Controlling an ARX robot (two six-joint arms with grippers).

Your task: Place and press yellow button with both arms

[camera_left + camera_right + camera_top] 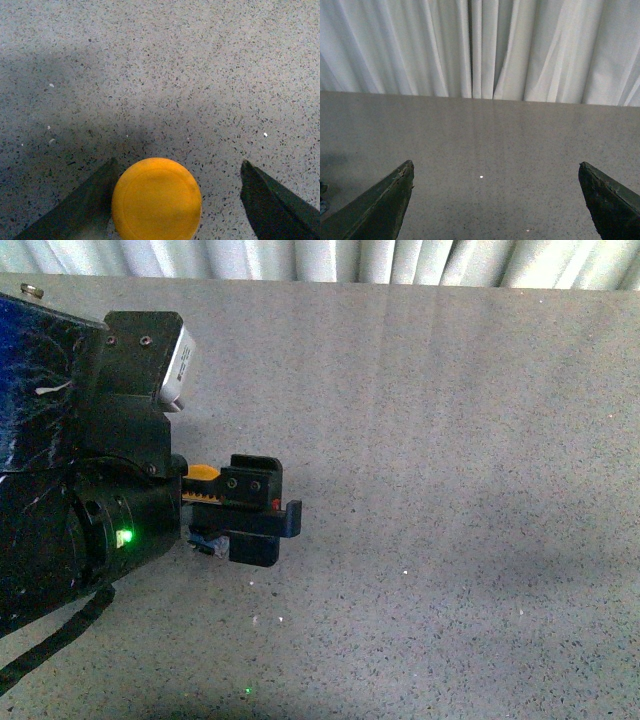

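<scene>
The yellow button (156, 200) stands on the speckled grey table, its round orange-yellow cap facing the left wrist camera. My left gripper (178, 161) is open around it. The cap sits close against one finger (85, 207), and a wide gap separates it from the other finger (275, 205). In the front view the left gripper (255, 512) hangs over the button (203, 473), so only a sliver of the cap and a bit of blue base show. My right gripper (496, 166) is open over bare table with nothing between its fingers; it is outside the front view.
The grey table (450, 490) stretches to the right and far side of the left arm. White curtains (480, 45) hang behind the table's far edge. The bulky left arm (70, 480) fills the front view's left side.
</scene>
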